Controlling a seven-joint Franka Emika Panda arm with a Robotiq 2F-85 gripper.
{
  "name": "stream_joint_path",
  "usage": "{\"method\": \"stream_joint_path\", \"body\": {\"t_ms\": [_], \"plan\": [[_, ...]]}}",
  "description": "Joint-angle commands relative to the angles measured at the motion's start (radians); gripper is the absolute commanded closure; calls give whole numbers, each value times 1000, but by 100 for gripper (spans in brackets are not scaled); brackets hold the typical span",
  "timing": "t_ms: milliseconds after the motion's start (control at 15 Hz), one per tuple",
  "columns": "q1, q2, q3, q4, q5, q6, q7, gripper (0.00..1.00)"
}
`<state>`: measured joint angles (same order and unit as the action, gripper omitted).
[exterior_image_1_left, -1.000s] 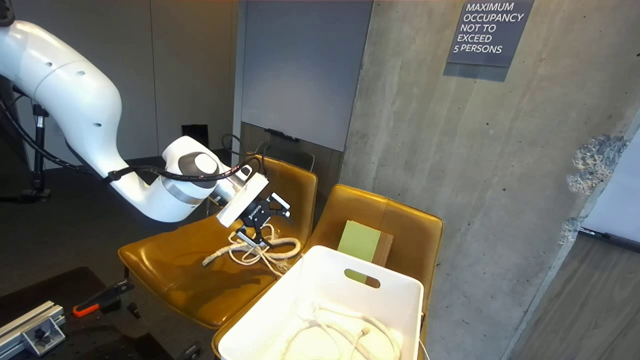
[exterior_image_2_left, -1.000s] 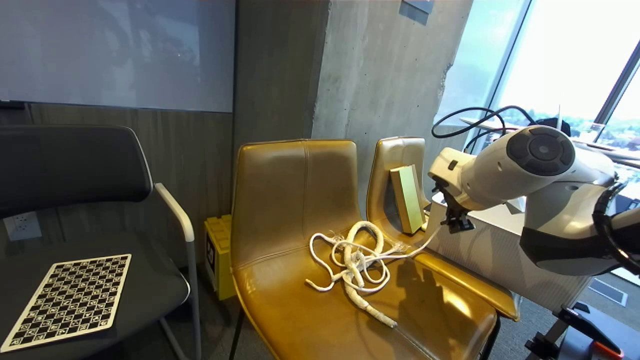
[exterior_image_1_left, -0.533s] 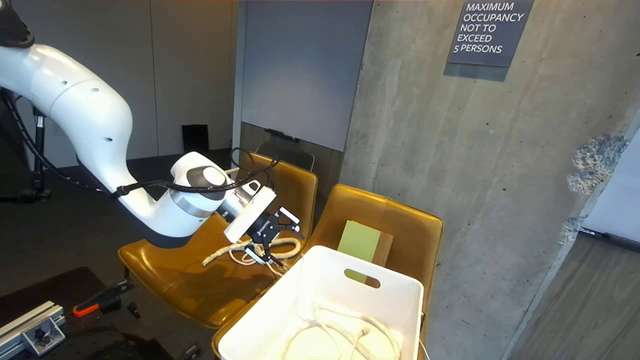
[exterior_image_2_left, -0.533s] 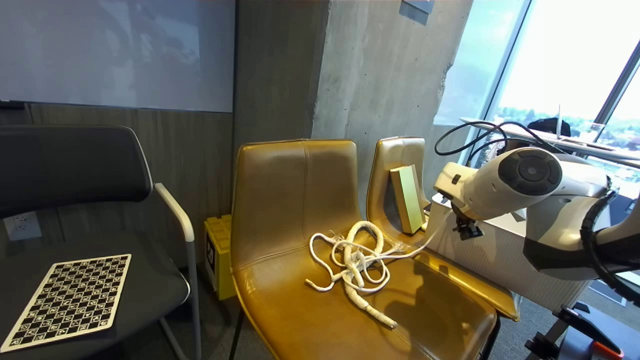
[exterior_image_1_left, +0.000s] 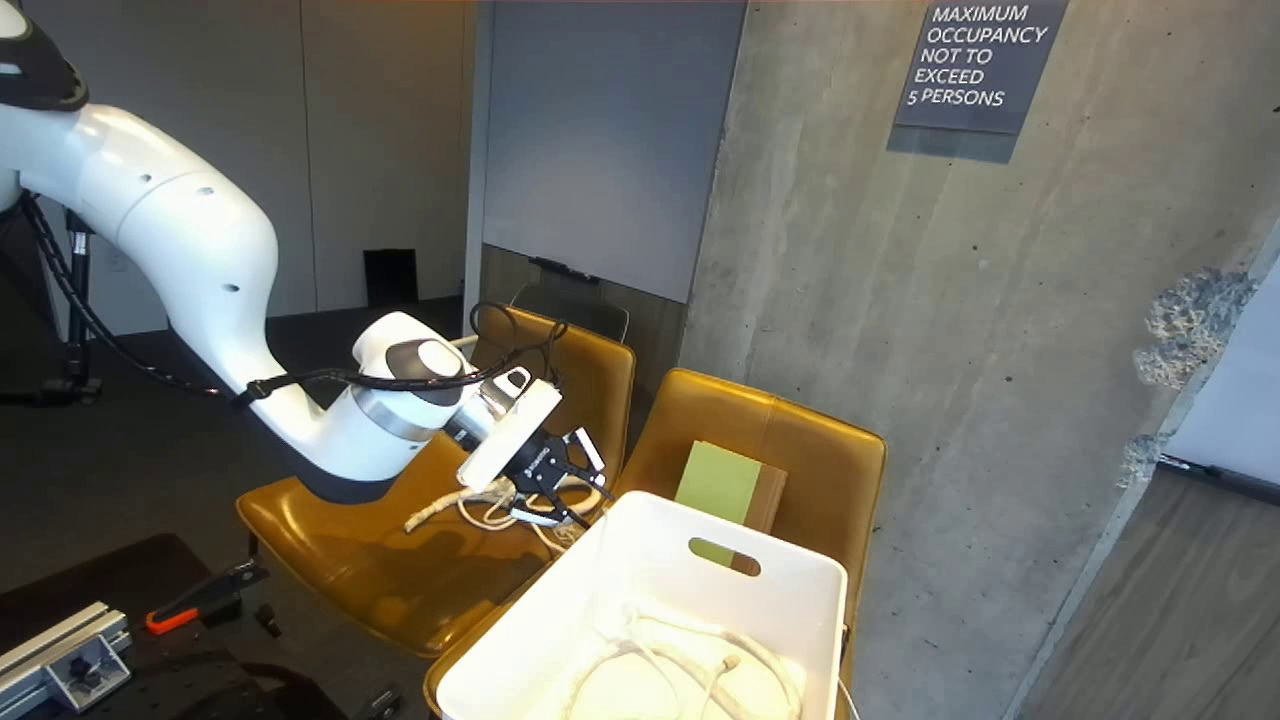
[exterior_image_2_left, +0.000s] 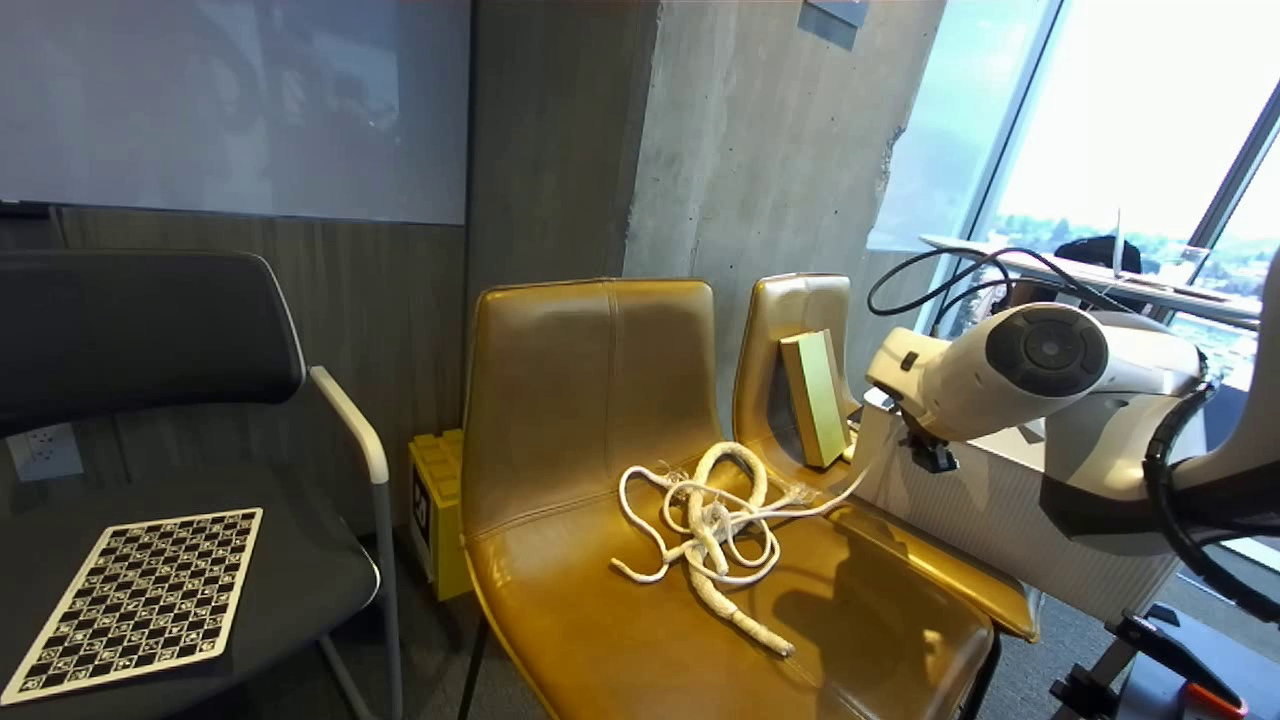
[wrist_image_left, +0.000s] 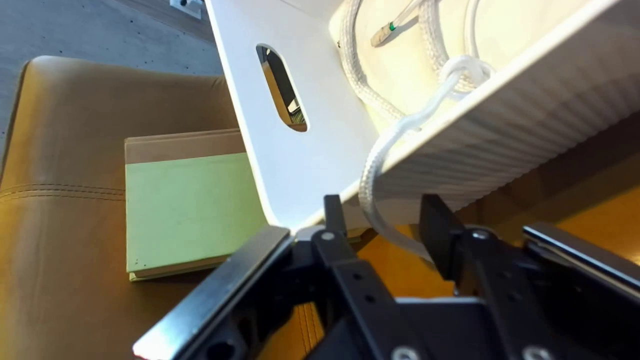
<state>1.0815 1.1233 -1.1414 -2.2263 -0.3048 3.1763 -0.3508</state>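
In the wrist view the gripper (wrist_image_left: 382, 205) stands partly spread, its two blunt black fingers (wrist_image_left: 439, 225) on either side of a white rope (wrist_image_left: 369, 192), with space showing beside the strand; whether it brushes the finger toward four o'clock is hard to tell. Pale and finely braided, the rope curves from that gap toward one o'clock, crosses the rim of the white bin (wrist_image_left: 325, 160) and loops over itself among thicker, coarsely woven coils (wrist_image_left: 360, 87) lying inside. Toward one o'clock, a slender strand ends in a stubby tan tip (wrist_image_left: 382, 36) with a green band. The bin's inner wall is smooth, pierced at eleven o'clock by a rounded, oblong handle slot (wrist_image_left: 282, 90), while its outer side (wrist_image_left: 525, 120), between two and three o'clock, is finely ribbed. At nine o'clock a square-cornered book (wrist_image_left: 187, 212), flat pale green with a brown strip, leans on a leathery tan chair (wrist_image_left: 60, 150) seamed with double stitching. In an exterior view, a tangle (exterior_image_2_left: 712, 520) of thin cord and thick rope with frayed ends lies between eight and nine o'clock from the gripper, on the glossy seat of a second tan chair (exterior_image_2_left: 590, 620); one strand runs from it toward two o'clock, up to the bin just beside the gripper. A pitted grey concrete wall (exterior_image_1_left: 950, 350) fills three o'clock in an exterior view.
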Motion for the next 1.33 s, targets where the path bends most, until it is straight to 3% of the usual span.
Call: {"method": "stream_joint_path", "body": {"t_ms": [0, 133, 733, 1267], "plan": [[-8, 0, 4, 24, -19, -14, 21, 87], [-11, -3, 4, 33, -19, -19, 23, 100], [1, -23, -5, 28, -25, -12, 21, 100], [-20, -315, -54, 58, -56, -207, -13, 100]]}}
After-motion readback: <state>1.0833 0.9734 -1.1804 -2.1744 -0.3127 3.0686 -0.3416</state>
